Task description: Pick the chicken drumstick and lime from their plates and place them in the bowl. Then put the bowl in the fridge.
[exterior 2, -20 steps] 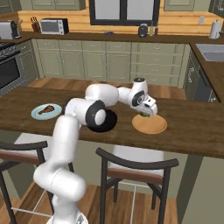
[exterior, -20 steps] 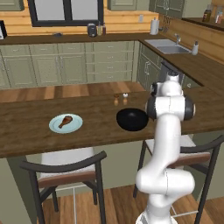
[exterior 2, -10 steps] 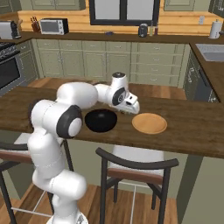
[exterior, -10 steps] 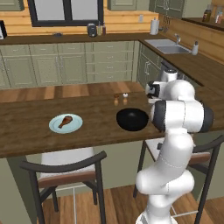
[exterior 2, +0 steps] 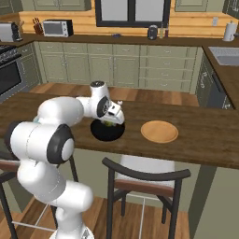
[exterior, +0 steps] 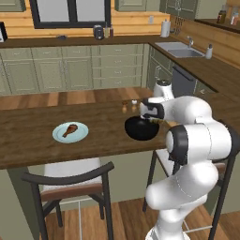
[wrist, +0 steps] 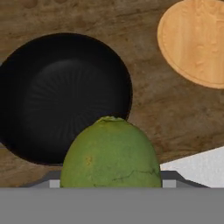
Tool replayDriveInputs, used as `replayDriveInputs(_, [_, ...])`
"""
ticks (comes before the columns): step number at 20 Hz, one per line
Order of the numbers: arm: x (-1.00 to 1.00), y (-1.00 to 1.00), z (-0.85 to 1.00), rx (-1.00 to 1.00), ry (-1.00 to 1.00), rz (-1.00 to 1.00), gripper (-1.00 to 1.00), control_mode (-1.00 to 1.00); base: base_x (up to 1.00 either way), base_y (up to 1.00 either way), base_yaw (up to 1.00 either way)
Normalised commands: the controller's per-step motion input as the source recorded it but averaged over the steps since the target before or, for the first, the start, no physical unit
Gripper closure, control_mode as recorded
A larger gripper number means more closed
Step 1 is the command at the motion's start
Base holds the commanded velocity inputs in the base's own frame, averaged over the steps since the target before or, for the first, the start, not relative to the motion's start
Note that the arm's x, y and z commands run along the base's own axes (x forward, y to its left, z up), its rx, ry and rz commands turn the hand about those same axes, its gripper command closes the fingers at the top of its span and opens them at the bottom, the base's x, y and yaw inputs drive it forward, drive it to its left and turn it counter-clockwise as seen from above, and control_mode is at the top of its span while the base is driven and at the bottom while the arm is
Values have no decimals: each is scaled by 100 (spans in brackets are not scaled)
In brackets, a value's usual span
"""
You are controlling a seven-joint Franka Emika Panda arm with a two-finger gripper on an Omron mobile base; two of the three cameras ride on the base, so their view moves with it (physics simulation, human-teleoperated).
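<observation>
My gripper (exterior 2: pixel 112 123) hangs just over the near rim of the glossy black bowl (exterior 2: pixel 106 133) and is shut on the green lime (wrist: pixel 111 153). From the hand camera the lime sits low in the middle, with the bowl (wrist: pixel 61 96) below and beyond it. The same gripper (exterior: pixel 155 121) shows at the right edge of the bowl (exterior: pixel 139 130). The orange-tan plate (exterior 2: pixel 159 131) lies bare to the right of the bowl. Further left on the counter, the chicken drumstick (exterior: pixel 70 129) rests on the pale blue plate (exterior: pixel 58 136). The fridge is out of view.
Two small shakers (exterior: pixel 124 107) stand on the wooden counter just behind the bowl. Dark-framed chairs (exterior: pixel 70 185) (exterior 2: pixel 147 179) are tucked under the counter's front edge. A sink (exterior: pixel 180 52) is set in the back right worktop.
The arm has swung left from above the orange-tan plate to above the black bowl, carrying the lime with it. The plate is left bare.
</observation>
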Motion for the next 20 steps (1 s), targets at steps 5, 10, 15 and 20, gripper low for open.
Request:
replayDriveInputs(5, [45, 76, -37, 0, 7, 2, 100, -100, 0, 0, 0])
replayDriveInputs(10, [42, 0, -37, 0, 10, 4, 100, -100, 0, 0, 0])
replayDriveInputs(15, [13, 3, -36, 0, 10, 4, 100, -100, 0, 0, 0])
replayDriveInputs(20, [6, 0, -13, 0, 2, 5, -100, -100, 0, 0, 0])
